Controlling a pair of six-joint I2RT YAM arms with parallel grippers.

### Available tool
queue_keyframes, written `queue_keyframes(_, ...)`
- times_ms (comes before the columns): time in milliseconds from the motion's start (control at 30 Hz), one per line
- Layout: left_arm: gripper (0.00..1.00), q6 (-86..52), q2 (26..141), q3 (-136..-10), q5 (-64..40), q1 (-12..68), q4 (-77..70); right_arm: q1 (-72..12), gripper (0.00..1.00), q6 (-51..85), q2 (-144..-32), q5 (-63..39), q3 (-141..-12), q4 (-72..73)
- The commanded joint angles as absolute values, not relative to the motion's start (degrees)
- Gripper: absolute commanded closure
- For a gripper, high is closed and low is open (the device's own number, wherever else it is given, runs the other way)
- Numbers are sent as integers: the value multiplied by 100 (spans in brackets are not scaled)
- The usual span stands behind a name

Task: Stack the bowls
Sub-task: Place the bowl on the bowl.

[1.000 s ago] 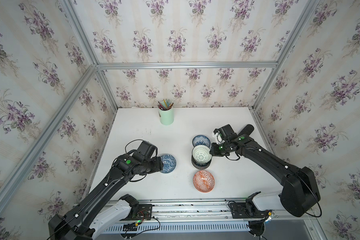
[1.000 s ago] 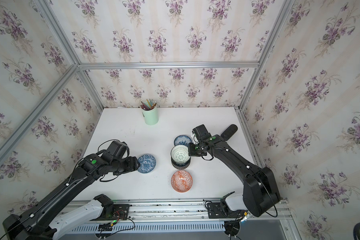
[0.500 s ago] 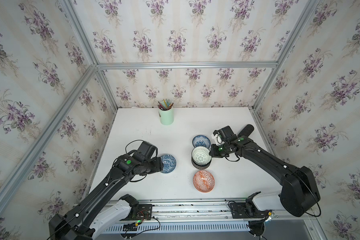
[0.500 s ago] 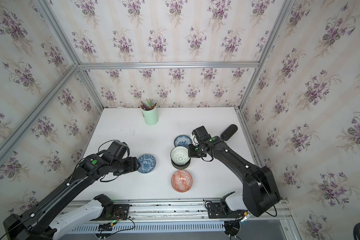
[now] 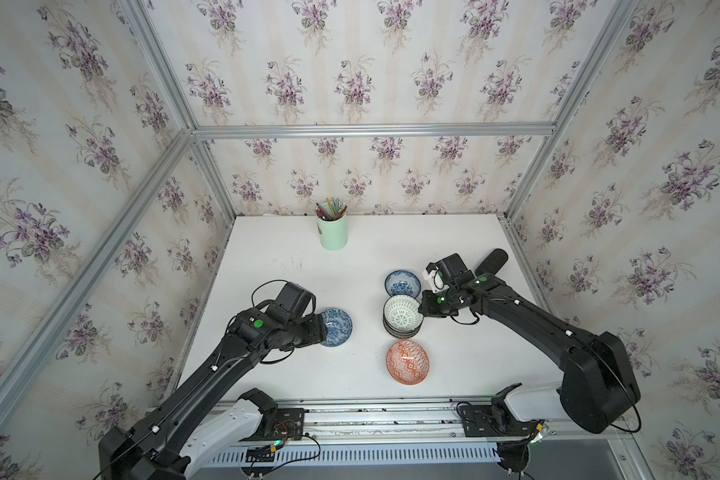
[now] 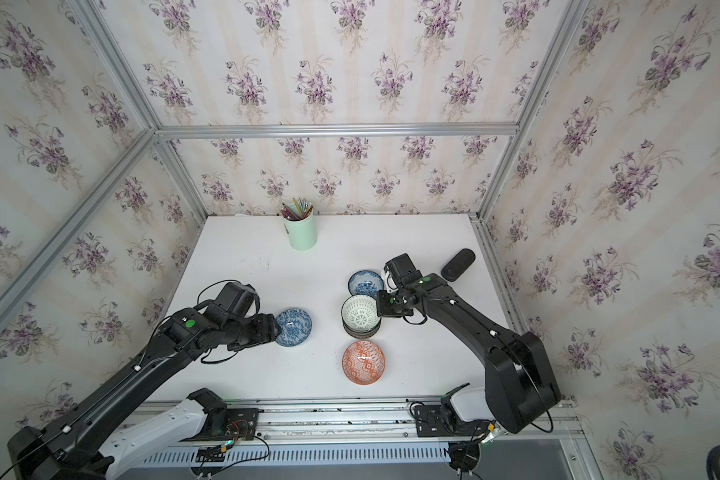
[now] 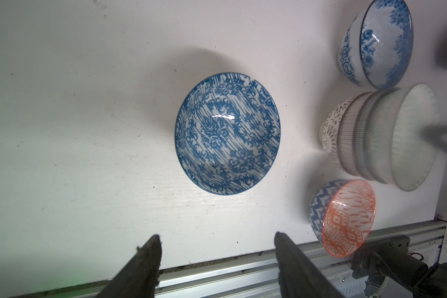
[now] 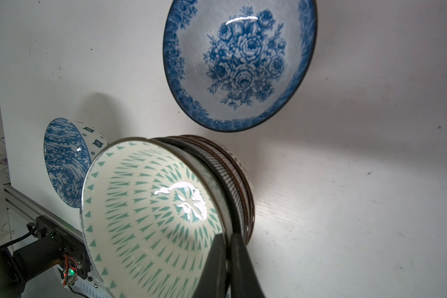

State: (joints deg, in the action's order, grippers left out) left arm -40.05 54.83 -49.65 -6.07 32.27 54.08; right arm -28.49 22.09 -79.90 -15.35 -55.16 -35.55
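The stack of bowls stands right of centre, far bowl just behind it, near bowl before it, left bowl well apart, cup far back

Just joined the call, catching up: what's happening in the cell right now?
Two arms are stacking bowls. The right gripper is shut on the rim of the white-green bowl, which sits on top of the stack. The left gripper is open beside the blue patterned bowl, not gripping it. That bowl, the blue floral bowl and the orange bowl sit singly on the table, not yet stacked. A mint cup of pencils stands at the back.
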Motion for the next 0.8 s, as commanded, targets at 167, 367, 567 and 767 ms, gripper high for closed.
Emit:
queue_keyframes(167, 29, -3951, 5520, -4956, -641, 3221, 5334, -2848, 100, 2162, -7976, -1537, -5502, -3340)
queue_keyframes(367, 29, -3933, 5571, -5001, -650, 3222, 5318, -2856, 100, 2128, -7980, -1522, -5496, -3318)
queue_keyframes(567, 29, -3925, 5623, -5001, -666, 3226, 5302, -2866, 100, 2116, -7998, -1523, -5493, -3306)
queue_keyframes(767, 29, -3913, 5650, -5001, -685, 3224, 5284, -2895, 100, 2089, -8011, -1557, -5510, -3313)
